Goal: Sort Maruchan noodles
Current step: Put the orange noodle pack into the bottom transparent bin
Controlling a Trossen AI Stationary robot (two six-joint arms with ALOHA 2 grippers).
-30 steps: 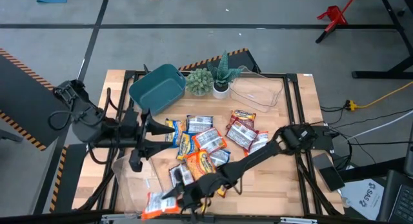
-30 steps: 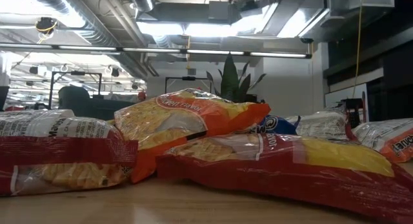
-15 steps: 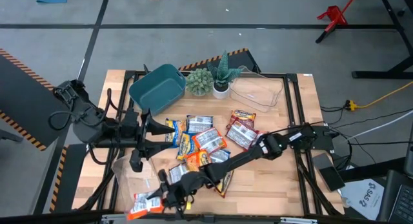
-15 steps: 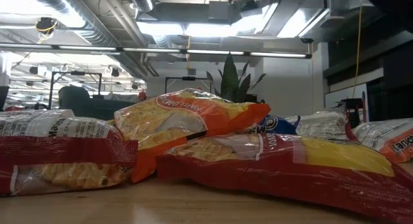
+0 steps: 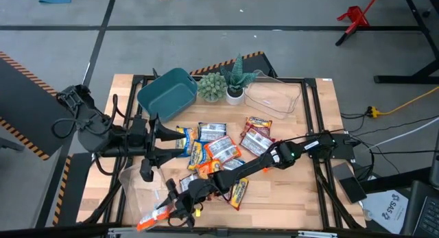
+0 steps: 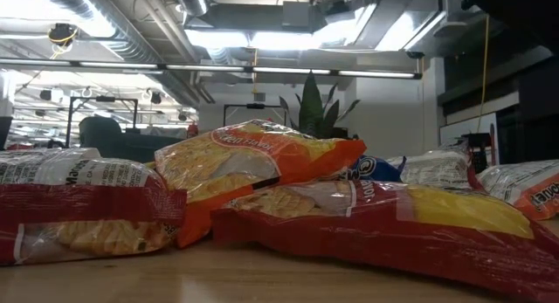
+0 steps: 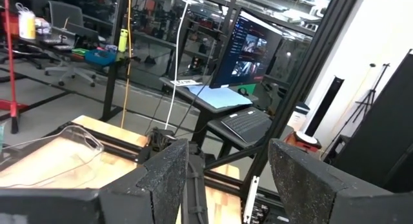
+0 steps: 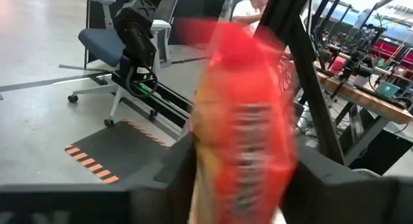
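High view: orange packet (image 5: 149, 220) sits at the near-left table edge, over the near end of the clear tub (image 5: 140, 190), at the tip of the right gripper (image 5: 167, 212), which reaches across from the right side. The right wrist view shows that packet (image 8: 245, 114) blurred between the fingers; whether they're clamped or letting go, can't tell. Risk: if the packet is released here it likely drops off the edge or misses the tub, since it hangs beyond the rim. The rest of the noodles (image 5: 219, 150) lie piled mid-table; the long arm over them could drag some. Left gripper (image 5: 146, 171) waits, fingers apart, near the teal bin (image 5: 167, 91).
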